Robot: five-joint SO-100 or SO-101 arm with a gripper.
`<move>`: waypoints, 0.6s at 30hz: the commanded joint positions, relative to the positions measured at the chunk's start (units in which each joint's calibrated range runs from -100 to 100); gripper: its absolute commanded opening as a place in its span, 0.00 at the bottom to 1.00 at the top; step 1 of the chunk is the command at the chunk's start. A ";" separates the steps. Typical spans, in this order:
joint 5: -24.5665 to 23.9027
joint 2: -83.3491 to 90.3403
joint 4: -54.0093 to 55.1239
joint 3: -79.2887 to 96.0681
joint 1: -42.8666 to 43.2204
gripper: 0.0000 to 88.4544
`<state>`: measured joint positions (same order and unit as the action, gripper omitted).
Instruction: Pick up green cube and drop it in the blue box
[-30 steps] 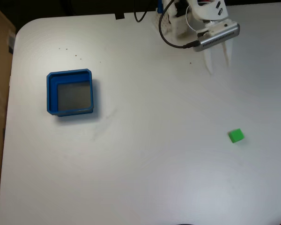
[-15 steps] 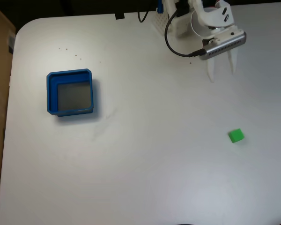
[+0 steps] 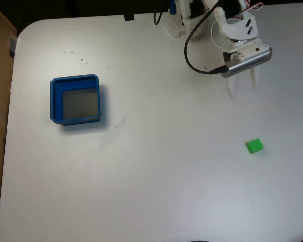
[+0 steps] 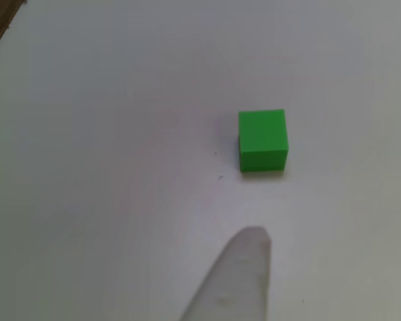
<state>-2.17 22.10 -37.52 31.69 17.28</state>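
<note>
The green cube (image 3: 254, 146) lies on the white table at the right in the fixed view; in the other view the green cube (image 4: 262, 140) sits a little right of centre. My gripper (image 3: 244, 91) hovers above the table, further back than the cube and apart from it, its two white fingers spread open with nothing between them. One blurred white fingertip (image 4: 232, 284) rises from the bottom edge of the other view, short of the cube. The blue box (image 3: 77, 99), with a grey floor and nothing inside, stands far to the left.
The white table (image 3: 156, 176) has a rounded back-left corner, with a brown surface beyond its left edge. A black cable (image 3: 194, 55) loops from the arm's base (image 3: 192, 15) at the back edge to the wrist.
The gripper has moved forward and slightly right, toward the green cube. The cube and the box have not moved.
</note>
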 commanded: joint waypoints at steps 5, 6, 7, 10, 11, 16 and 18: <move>0.24 -8.18 0.64 -12.63 0.42 0.30; 0.24 -9.60 0.64 -14.08 0.42 0.30; 0.24 -11.11 0.56 -15.79 0.42 0.30; 0.24 -16.79 -1.75 -21.12 0.35 0.30; 0.24 -18.88 -3.32 -23.47 0.27 0.30; 0.29 -27.57 -14.19 -36.21 0.27 0.30; 0.29 -30.25 -17.49 -40.45 0.27 0.30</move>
<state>-2.03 -6.12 -50.39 0.54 17.28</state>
